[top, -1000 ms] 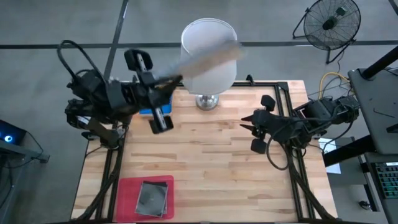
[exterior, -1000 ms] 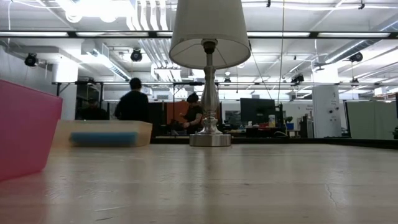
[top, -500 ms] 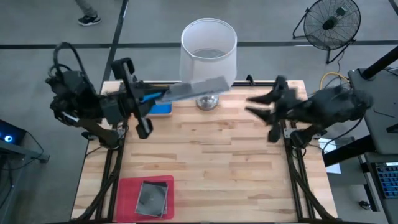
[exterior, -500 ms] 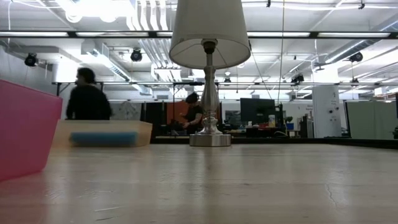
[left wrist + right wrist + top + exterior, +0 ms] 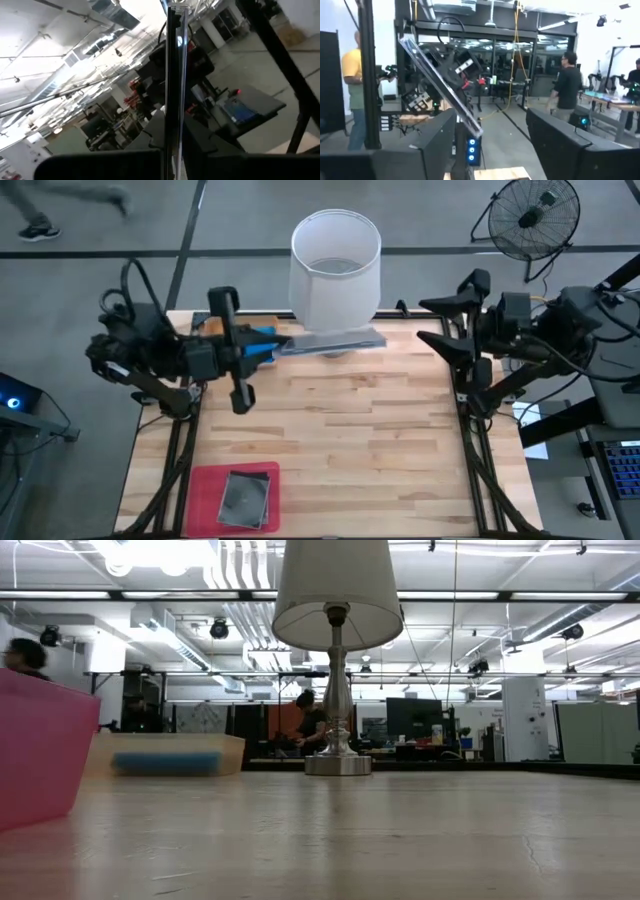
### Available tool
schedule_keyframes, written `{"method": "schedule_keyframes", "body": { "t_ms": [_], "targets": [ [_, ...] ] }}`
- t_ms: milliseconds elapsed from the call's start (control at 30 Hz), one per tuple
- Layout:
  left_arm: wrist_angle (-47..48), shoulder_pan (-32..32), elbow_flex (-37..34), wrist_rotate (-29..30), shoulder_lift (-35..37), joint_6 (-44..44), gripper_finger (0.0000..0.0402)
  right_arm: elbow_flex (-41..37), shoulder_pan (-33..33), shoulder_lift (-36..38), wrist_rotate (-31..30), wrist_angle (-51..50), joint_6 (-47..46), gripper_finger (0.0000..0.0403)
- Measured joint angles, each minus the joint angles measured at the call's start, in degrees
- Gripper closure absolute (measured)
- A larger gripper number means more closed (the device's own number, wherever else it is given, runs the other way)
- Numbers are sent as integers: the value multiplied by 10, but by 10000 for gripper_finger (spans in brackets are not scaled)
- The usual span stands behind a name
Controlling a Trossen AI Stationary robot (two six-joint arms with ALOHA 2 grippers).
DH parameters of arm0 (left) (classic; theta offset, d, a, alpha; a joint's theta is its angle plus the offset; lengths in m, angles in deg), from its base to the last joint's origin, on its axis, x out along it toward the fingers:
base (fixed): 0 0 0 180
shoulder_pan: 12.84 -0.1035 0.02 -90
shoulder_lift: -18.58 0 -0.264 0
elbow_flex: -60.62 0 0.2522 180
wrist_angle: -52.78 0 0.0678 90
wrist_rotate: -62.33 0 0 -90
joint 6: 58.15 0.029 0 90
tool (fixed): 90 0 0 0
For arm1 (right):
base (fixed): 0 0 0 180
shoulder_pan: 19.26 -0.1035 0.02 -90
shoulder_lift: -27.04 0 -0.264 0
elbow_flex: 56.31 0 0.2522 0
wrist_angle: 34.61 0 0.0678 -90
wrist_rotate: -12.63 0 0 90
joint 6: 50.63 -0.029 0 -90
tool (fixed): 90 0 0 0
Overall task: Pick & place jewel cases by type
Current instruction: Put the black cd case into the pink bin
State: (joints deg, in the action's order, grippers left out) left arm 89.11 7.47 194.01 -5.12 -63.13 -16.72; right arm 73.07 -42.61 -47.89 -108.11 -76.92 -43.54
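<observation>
My left gripper (image 5: 272,345) is over the table's far left, shut on a dark grey-transparent jewel case (image 5: 335,340) that reaches under the lamp shade. In the left wrist view this case (image 5: 172,75) shows edge-on. Behind the left arm an orange tray (image 5: 165,753) holds blue jewel cases (image 5: 262,336). Another grey case with a disc (image 5: 243,497) lies flat in the pink tray (image 5: 205,485) at the near left. My right gripper (image 5: 445,322) hangs open at the table's far right edge, with nothing between its fingers (image 5: 435,145). My left gripper pinches the grey case by its left end (image 5: 172,142) between its two fingers (image 5: 100,167). The fingers come level from the table's left and lie along the case. The case sticks out toward the right, nearly on edge and lifted clear of the table.
A lamp with a white shade (image 5: 335,255) stands at the far middle, its metal base (image 5: 338,765) on the table. The pink tray's wall (image 5: 40,750) rises at the near left. Bare wooden tabletop (image 5: 350,440) fills the middle and right. People move in the room behind.
My left gripper has swung the grey case down from a slant in front of the lamp shade to nearly level by the lamp's base. My right gripper has drawn back from over the table's right part, toward the far right edge, and has turned.
</observation>
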Motion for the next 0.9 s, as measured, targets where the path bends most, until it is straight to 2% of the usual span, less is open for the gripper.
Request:
{"method": "schedule_keyframes", "body": {
  "t_ms": [333, 533, 900],
  "targets": [
    [-26, -2, 0, -9, -25, -53, 396, 67, 0, -61, 19, -65, 51, 121],
    [-26, -2, 0, -9, -28, -87, 396, 105, 0, -89, 25, -100, 51, 119],
    [-22, -3, 0, -5, -47, -118, 396, 115, 0, -110, 43, -105, 45, 124]
  ]
}}
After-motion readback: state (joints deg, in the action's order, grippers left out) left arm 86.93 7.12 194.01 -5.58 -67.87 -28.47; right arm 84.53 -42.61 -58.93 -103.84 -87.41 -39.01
